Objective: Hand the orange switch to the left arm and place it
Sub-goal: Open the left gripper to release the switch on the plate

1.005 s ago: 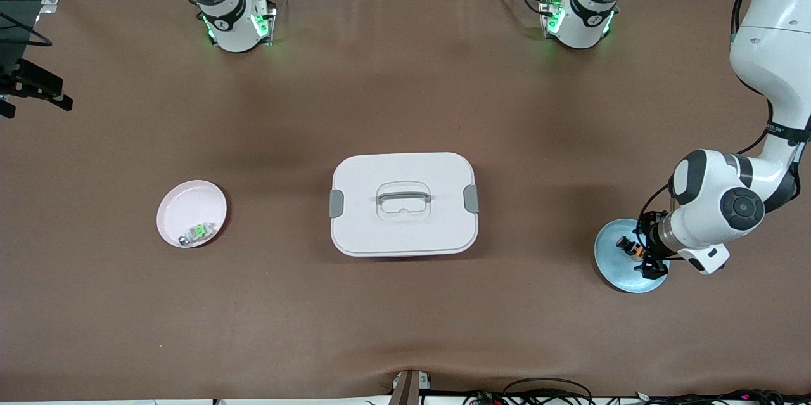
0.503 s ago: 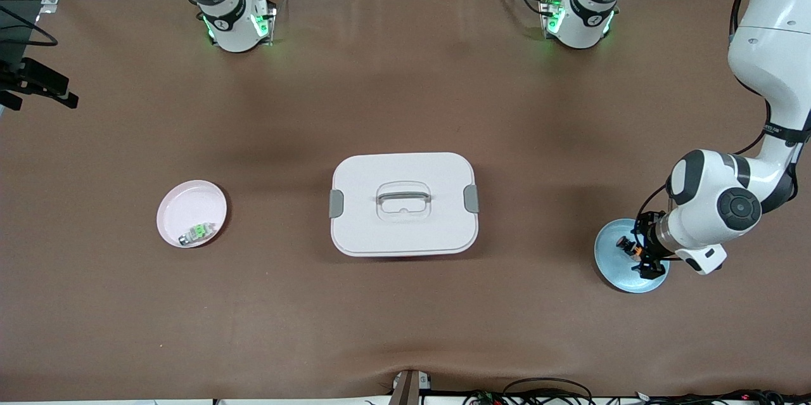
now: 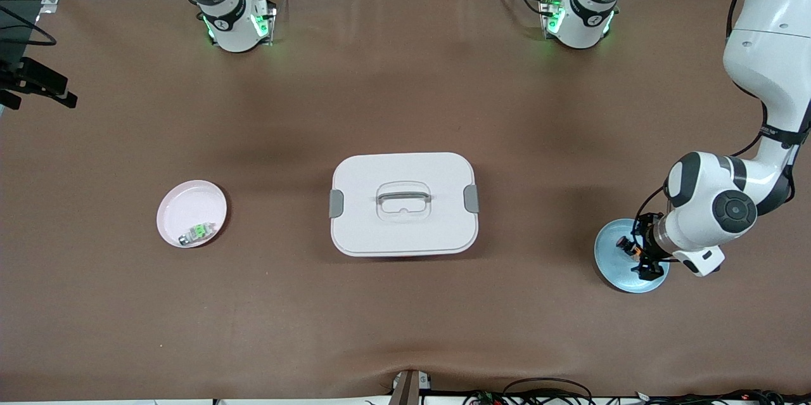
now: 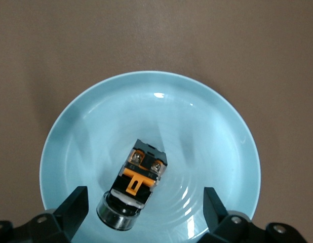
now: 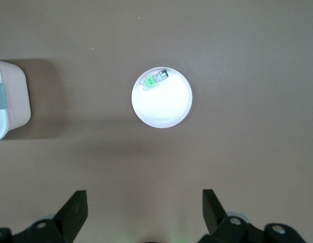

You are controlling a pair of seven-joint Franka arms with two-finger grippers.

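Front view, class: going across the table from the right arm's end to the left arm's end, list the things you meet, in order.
pink plate holding the green component → white box → light-blue plate with the orange switch, the left gripper over it.

Glossy light-blue plate, matt brown table, smooth white plastic box, glossy white arms.

Brown table carries box, pink plate, blue plate.
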